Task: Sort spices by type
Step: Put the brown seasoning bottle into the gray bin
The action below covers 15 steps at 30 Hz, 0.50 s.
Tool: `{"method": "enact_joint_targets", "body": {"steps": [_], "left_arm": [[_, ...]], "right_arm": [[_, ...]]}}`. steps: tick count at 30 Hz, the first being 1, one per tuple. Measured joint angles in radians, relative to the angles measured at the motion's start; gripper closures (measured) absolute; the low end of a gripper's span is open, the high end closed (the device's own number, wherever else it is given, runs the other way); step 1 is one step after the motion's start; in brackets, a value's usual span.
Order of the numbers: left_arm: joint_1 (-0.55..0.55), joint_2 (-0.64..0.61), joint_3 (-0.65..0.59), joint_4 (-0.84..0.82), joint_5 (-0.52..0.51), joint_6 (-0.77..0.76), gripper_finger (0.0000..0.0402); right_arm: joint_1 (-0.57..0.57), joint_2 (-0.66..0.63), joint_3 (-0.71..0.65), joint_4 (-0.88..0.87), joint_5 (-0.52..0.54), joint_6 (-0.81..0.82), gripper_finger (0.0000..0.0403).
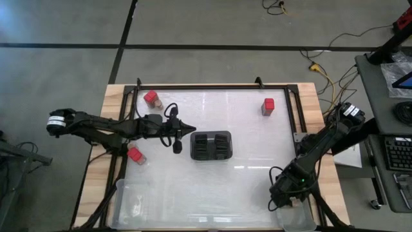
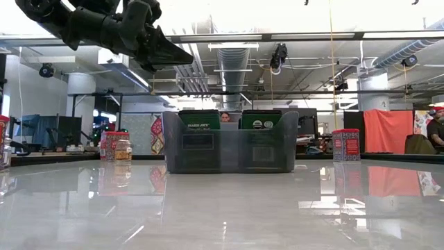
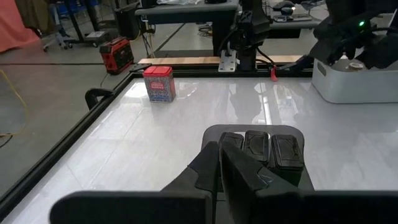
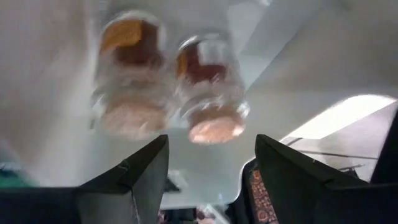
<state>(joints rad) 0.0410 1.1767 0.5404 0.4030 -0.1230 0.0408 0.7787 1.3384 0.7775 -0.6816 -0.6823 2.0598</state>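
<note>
R gripper (image 4: 208,168) sits low at the table's near R corner, down in a clear bin (image 1: 297,218). Jaws apart, nothing clamped. Just past its fingertips (image 4: 140,168) lie two small jars (image 4: 211,87), side by side and touching, tan tops facing the cam; blurred, so labels can't be read. Both rest on the bin floor, clear of the fingers.

L gripper (image 1: 188,129) hangs above the table's mid-L area, jaws pressed together, holding nothing. Directly ahead of its tips, close by, is the dark slotted holder (image 1: 211,145) w/ six packets (image 3: 261,148) slotted in it. Behind the gripper and to its near side, next to the L arm, a red box (image 1: 134,154) w/ a small jar touching it. Behind and to its far side, near the far L corner, another red box (image 1: 152,98) w/ a jar (image 1: 158,104) just beside it. Well past the holder, toward the far R, a third red box (image 1: 268,106) stands alone. A second clear bin (image 1: 138,203) sits at the near L corner; contents can't be made out.
</note>
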Motion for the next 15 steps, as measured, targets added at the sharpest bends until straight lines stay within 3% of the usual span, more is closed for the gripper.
{"method": "enact_joint_targets", "body": {"steps": [7,12,15], "left_arm": [[0.0,-0.001,0.0,-0.003,0.0,0.01,0.04],[0.004,-0.003,0.001,-0.076,-0.012,0.029,0.04],[0.022,-0.031,0.007,-0.154,-0.115,0.02,0.04]], "right_arm": [[0.0,-0.001,0.138,-0.245,0.05,-0.067,0.0152],[-0.014,-0.001,0.26,-0.393,0.241,-0.125,0.014],[-0.022,-0.001,0.337,-0.496,0.417,-0.151,0.0136]]}}
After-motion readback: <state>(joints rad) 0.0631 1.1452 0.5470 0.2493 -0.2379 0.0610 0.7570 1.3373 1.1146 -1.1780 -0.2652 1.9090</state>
